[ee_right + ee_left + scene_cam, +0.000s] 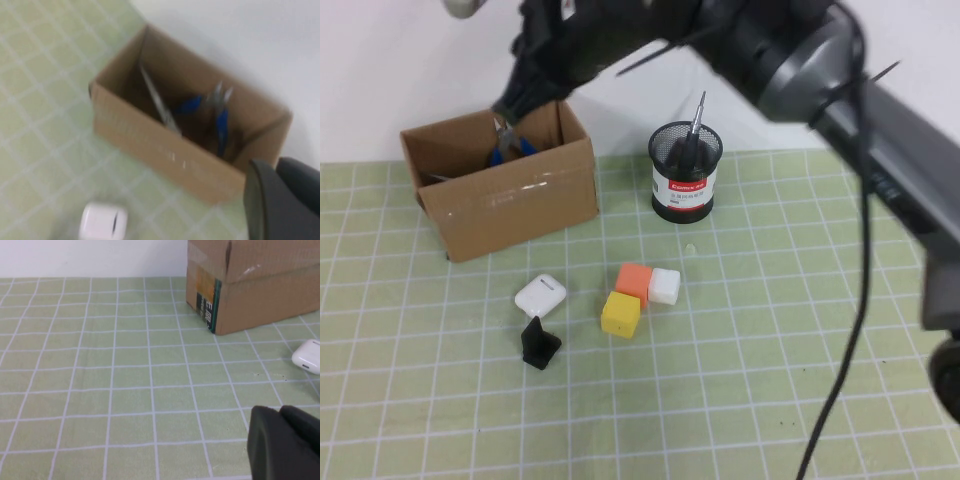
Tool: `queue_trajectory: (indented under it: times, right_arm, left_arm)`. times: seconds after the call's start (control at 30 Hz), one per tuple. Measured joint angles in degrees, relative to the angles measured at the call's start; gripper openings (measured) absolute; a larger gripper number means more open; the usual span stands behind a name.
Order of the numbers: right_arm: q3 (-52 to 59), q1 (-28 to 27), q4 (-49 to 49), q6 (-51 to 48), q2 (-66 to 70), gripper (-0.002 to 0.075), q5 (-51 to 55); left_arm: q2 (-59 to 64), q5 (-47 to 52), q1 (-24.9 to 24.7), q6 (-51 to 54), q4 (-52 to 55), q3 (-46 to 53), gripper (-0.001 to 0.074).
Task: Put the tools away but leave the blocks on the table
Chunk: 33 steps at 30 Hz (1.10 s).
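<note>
My right gripper (508, 104) hangs shut and empty over the open cardboard box (520, 205) at the back left. In the right wrist view, the right gripper (275, 169) is above the box's (150, 145) near corner. Blue-handled pliers (510, 148) lie inside the box; beside the pliers (220, 125) rests a thin steel strip (159, 104). A black-handled screwdriver (694, 132) stands in the black mesh cup (685, 185). The orange block (634, 279), white block (664, 287) and yellow block (620, 313) sit together mid-table. My left gripper (280, 414) is shut, low over the mat, out of the high view.
A white earbud case (540, 295) and a small black angled piece (538, 343) lie left of the blocks. The earbud case (307, 356) also shows in the left wrist view beside the box (260, 295). My right arm and its cable (850, 340) cross the table's right side.
</note>
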Motion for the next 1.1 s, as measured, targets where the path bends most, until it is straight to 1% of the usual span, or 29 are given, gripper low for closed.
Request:
queue_trajectory:
  times: [0.13,0.17,0.27,0.43,0.57,0.77,0.87,1.0,1.1]
  right_arm:
    - [0.0,0.6,1.1,1.8,-3.0,-0.0006,9.5]
    - [1.9,0.6,1.0,2.3,-3.7,-0.0006,11.2]
    - [0.1,1.2,0.7,5.2,-6.0,-0.0006,13.0]
    - [0.1,1.2,0.2,8.1,-9.7,-0.0007,13.4]
    - [0.1,1.2,-3.4,8.2,-10.7,-0.0008,13.4]
    - [0.1,1.2,-5.4,8.4,-12.3,-0.0008,13.6]
    - [0.1,0.1,-5.2,5.8,-13.3,-0.0008,13.8]
    - [0.1,-1.4,-2.1,2.8,-15.4,-0.0008,13.8]
    - [3.4,-1.7,-1.2,0.0,-19.7,-0.0008,13.9]
  left_arm:
    - [0.0,0.0,0.0,0.0,0.0,0.0,-0.0003]
    - [0.0,0.0,0.0,0.0,0.0,0.0,-0.0003]
    - [0.0,0.0,0.0,0.0,0.0,0.0,-0.0003]
    - [0.0,0.0,0.0,0.0,0.0,0.0,-0.0003]
    - [0.0,0.0,0.0,0.0,0.0,0.0,-0.0003]
    - [0.0,0.0,0.0,0.0,0.0,0.0,-0.0003]
    - [0.0,0.0,0.0,0.0,0.0,0.0,-0.0003]
    - [0.0,0.0,0.0,0.0,0.0,0.0,-0.0003]
    - [0.0,0.0,0.0,0.0,0.0,0.0,-0.0003]
